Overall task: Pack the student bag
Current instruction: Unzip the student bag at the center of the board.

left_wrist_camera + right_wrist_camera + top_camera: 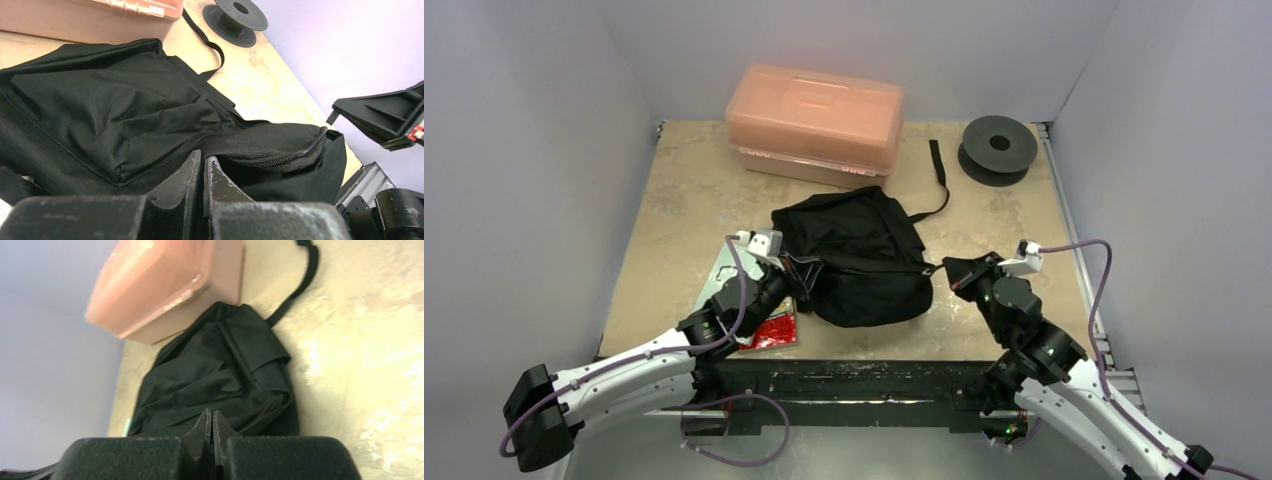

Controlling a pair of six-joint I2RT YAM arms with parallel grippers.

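Observation:
The student bag [854,255] is a soft black backpack propped up mid-table, also in the left wrist view [115,105] and the right wrist view [215,370]. Its zip [285,157] runs across the bag between my grippers, and one long strap [939,180] trails toward the back. My left gripper [788,274] is at the bag's left edge, jaws shut with the tips [202,160] pressed into the fabric. My right gripper [947,270] is at the bag's right end, jaws shut [210,414] at the end of the zip; what it pinches is too small to see.
A translucent orange-pink plastic box [814,120] stands behind the bag. A black round spool [997,148] sits at the back right. A red packet [771,330] and a pale flat booklet [722,272] lie under my left arm, left of the bag.

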